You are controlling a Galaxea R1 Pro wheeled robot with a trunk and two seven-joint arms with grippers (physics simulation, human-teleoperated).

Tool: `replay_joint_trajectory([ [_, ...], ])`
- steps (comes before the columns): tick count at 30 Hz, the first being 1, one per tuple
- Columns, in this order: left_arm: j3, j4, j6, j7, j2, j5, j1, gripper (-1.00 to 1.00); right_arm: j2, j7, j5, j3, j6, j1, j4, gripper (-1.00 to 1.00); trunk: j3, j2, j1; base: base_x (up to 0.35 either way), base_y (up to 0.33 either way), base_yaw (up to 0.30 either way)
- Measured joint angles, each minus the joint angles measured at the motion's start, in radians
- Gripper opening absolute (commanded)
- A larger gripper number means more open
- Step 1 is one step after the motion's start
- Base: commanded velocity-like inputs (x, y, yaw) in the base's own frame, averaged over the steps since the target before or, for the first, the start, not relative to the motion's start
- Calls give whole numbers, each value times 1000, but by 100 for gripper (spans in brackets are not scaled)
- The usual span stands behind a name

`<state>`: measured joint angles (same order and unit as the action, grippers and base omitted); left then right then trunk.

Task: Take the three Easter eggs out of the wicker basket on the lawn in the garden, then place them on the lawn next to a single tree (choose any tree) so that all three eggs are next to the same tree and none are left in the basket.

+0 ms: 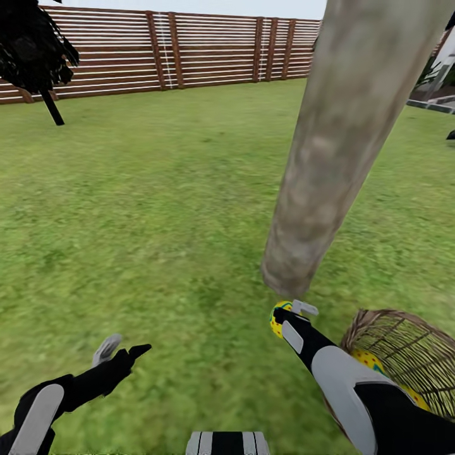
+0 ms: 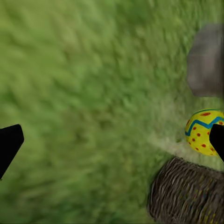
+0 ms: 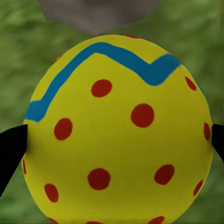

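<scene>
Your right gripper (image 1: pixel 285 316) holds one yellow, red-dotted Easter egg (image 3: pixel 116 130) between its fingertips, blue zigzag band uppermost, just in front of the base of the thick pale tree trunk (image 1: pixel 341 145) and low over the lawn (image 1: pixel 158 208). The placing spot lies straight below the egg, right beside the trunk, so your right arm is the nearer one. Your left gripper (image 1: pixel 120 351) hangs spread and empty well to the left, and the wicker basket (image 1: pixel 404 354), with more yellow egg showing through its weave, sits beside your right forearm.
</scene>
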<state>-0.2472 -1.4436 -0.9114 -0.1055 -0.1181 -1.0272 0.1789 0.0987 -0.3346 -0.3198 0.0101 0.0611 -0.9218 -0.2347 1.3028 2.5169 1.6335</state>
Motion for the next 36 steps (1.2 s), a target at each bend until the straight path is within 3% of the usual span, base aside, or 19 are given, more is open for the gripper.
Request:
replay_joint_trajectory([
  [5, 3, 5, 0, 5, 0, -18, 4, 100, -1, 0, 0, 0, -1, 0, -2, -100, 19, 1, 2, 0, 0, 0],
  [36, 4, 16, 0, 5, 2, -14, 2, 100, 1, -1, 3, -1, -39, -12, -3, -100, 128, 8, 15, 0, 0, 0],
])
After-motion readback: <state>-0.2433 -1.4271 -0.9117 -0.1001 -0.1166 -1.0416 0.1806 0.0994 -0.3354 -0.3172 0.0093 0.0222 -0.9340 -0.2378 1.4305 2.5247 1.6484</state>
